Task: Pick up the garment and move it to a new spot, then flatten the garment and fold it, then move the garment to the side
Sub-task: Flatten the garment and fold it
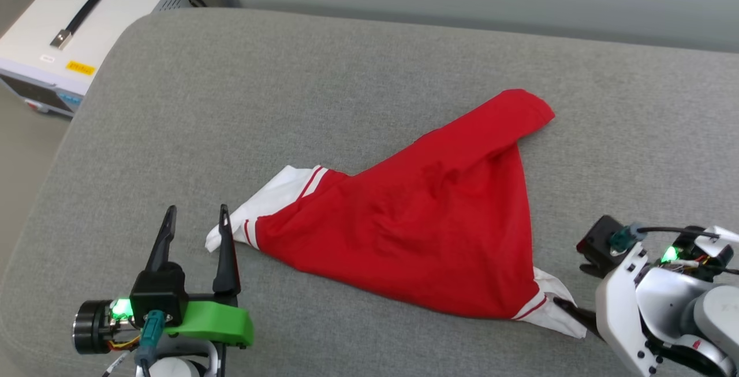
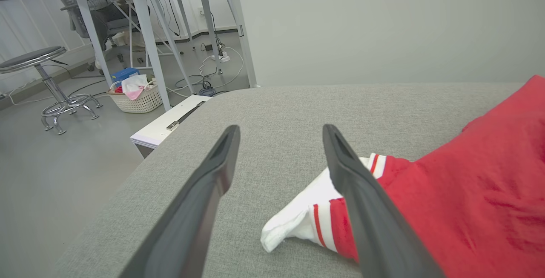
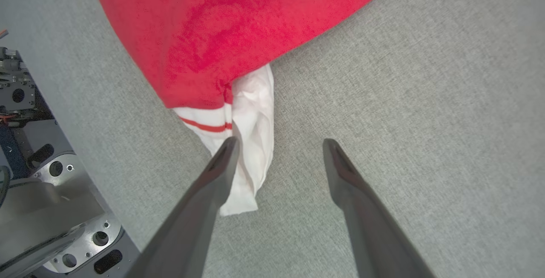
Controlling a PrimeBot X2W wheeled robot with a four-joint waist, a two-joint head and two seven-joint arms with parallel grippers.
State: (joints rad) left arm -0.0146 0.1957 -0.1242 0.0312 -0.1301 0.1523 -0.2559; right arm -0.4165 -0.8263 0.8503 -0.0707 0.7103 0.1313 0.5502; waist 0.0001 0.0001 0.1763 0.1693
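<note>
Garment (image 1: 427,227) in a loose red triangle near the middle of the grey upholstered surface (image 1: 288,88), one white sleeve (image 1: 271,201) out at the robot's left corner, the other sleeve (image 1: 553,308) at the near right corner, third corner pointing away toward the far right. Plain red side up; no lettering on show. Wrinkled and doubled over along the edges, so judged neither flattened nor neatly folded.

Left gripper (image 1: 197,211): fingers apart, clamped on nothing, raised beside the left sleeve, its right finger crossing the sleeve tip in the left wrist view; contact with the cloth not possible to tell. Right gripper (image 3: 280,141): fingers likewise apart, holding nothing, its left finger over the white cloth of the right sleeve, bare grey fabric under the other finger.

Progress, as a judgement: early. Completion of the first carry to a new spot: not decidable from this layout. Reads as the approach to a two-handed pinch at the sleeves, either for the lift or for spreading flat. Left to do for certain: flattening, folding, moving aside. White case with black handle (image 1: 86,19) off the far left edge of the surface, well apart from the cloth.
</note>
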